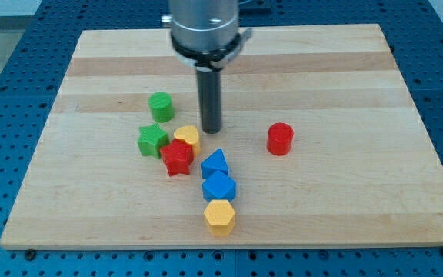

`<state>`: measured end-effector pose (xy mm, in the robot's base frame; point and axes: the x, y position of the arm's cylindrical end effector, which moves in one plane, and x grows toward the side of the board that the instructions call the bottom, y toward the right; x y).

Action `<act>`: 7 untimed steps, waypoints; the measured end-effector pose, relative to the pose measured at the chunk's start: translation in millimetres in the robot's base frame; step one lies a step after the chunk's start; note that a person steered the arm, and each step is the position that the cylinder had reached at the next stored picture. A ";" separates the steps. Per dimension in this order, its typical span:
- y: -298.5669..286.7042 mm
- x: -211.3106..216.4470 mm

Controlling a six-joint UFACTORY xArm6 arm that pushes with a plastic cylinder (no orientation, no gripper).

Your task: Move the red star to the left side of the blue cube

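The red star [177, 158] lies left of centre on the wooden board [344, 85], touching a yellow block [187, 138] just above it. The blue cube [219, 187] sits to the star's lower right, with a blue triangular block [214, 164] right above it. My tip [211, 129] is down on the board just to the right of the yellow block, above and right of the red star and above the blue blocks. It touches no block that I can tell.
A green star [152, 140] lies left of the red star and a green cylinder [161, 105] above it. A red cylinder [280, 138] stands at the right. A yellow hexagonal block [220, 217] sits below the blue cube.
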<state>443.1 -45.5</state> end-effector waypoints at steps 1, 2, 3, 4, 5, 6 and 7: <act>-12.8 2.0; -16.4 2.0; -40.7 2.0; -57.6 5.5; -67.9 9.4; -70.0 15.0; -69.0 41.1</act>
<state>484.3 -114.5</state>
